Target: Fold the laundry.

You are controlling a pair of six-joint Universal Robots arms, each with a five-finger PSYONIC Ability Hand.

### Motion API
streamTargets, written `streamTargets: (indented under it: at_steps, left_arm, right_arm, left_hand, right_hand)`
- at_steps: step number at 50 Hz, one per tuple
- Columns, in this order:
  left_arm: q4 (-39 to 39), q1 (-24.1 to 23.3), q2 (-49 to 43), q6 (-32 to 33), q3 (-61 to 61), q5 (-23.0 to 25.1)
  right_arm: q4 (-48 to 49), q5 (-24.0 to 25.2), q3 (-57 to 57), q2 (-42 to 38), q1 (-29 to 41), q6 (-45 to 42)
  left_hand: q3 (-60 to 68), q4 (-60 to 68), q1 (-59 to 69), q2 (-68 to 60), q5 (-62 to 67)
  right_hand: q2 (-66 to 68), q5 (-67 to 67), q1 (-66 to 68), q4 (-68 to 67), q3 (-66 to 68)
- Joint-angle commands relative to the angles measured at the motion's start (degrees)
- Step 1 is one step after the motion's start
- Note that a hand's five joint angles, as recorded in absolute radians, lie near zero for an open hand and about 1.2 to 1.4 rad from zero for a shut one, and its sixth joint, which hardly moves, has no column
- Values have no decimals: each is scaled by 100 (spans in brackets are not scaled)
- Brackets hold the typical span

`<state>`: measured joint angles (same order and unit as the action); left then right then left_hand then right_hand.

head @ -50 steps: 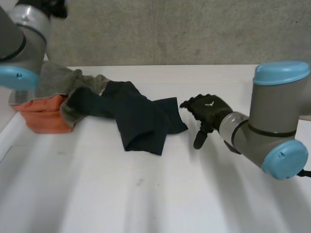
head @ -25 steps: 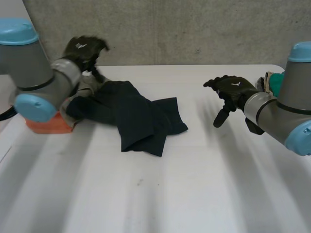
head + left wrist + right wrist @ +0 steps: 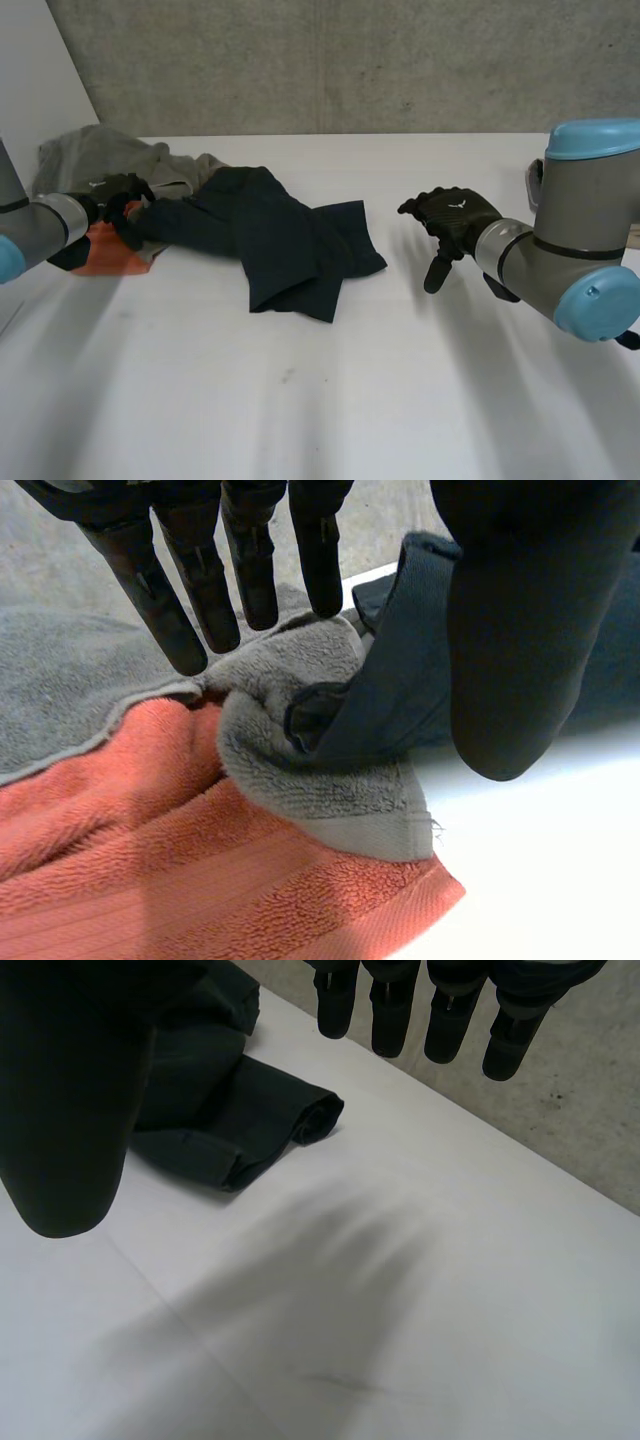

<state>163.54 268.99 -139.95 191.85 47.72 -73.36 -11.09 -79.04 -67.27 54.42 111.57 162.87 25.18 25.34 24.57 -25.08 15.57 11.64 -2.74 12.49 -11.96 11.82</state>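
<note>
Left hand (image 3: 115,190) low over the laundry heap near the far left corner of the table (image 3: 350,400). Fingers (image 3: 150,570) straight and held apart from the thumb, clamped on nothing. Fingertips just above a rolled fold of the grey towel (image 3: 300,770), thumb out in front of the dark garment's edge.

Right hand (image 3: 455,215) over bare table toward the right edge, well apart from the laundry. Fingers (image 3: 390,1010) straight and side by side, thumb spread wide, nothing held.

Dark garment (image 3: 290,240) crumpled and unfolded, stretching from the heap toward the middle of the table, with one end lying on top of the grey towel and the other lying flat on the table nearest the right hand.

Grey towel bunched along the far edge at the left corner, partly draped over the orange towel (image 3: 115,255).

Orange towel at the bottom of the heap, flat on the table, with one corner showing beneath the grey fold.

Grey concrete wall (image 3: 350,60) beyond the far edge.
</note>
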Motion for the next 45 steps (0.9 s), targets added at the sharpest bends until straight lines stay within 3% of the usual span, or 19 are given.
streamTargets:
  at_steps: [1,6,8,9,14,18,20,22,28,43,45]
  left_arm:
    - [-15,-162,-375,19,-246,-46]
    - [-6,-277,-621,19,-562,-90]
    - [-32,-329,-700,2,-755,-134]
    - [-15,-364,-727,28,-851,-178]
    - [-50,-496,-683,63,-1282,-424]
    - [81,-637,-130,72,-1704,-477]
    - [318,-795,256,11,-2047,-363]
    - [957,-1241,791,-147,-2485,-83]
    - [1330,-1884,1057,-244,-2751,208]
    - [1216,-3809,258,-113,-642,701]
    - [1207,-3994,126,-8,-440,709]
  right_arm:
    - [1,-15,-5,-2,-3,-28]
    - [1,-15,4,-2,-21,-45]
    - [1,-15,4,7,-30,-63]
    - [10,-15,12,7,-47,-63]
    - [10,-15,30,24,-74,-72]
    - [10,-15,30,33,-91,-63]
    - [10,-15,48,51,-100,-71]
    - [10,-15,56,68,-118,-54]
    - [19,-15,135,156,-267,-36]
    - [19,-24,513,271,-900,60]
    - [1,-24,557,253,-953,34]
  left_hand:
    - [505,489,566,-514,465]
    - [1394,1378,1455,-1404,1354]
    - [3506,3490,3567,-3516,3467]
    - [5448,5432,5509,-5457,5408]
    - [5482,5466,5543,-5492,5443]
    - [5482,5466,5543,-5492,5443]
    - [5482,5466,5543,-5492,5443]
    - [5482,5466,5543,-5492,5443]
    - [5482,5466,5543,-5492,5443]
    - [5482,5466,5543,-5492,5443]
    - [2303,2287,2364,-2313,2264]
  right_hand:
    - [-164,274,-249,196,-182]
    - [-164,274,-249,196,-182]
    - [-164,274,-249,196,-182]
    - [-164,274,-249,196,-182]
    - [-164,274,-249,196,-182]
    - [-164,274,-249,196,-182]
    - [-164,274,-249,196,-182]
    - [-164,274,-249,196,-182]
    - [-164,274,-249,196,-182]
    - [-164,274,-249,196,-182]
    - [-164,274,-249,196,-182]
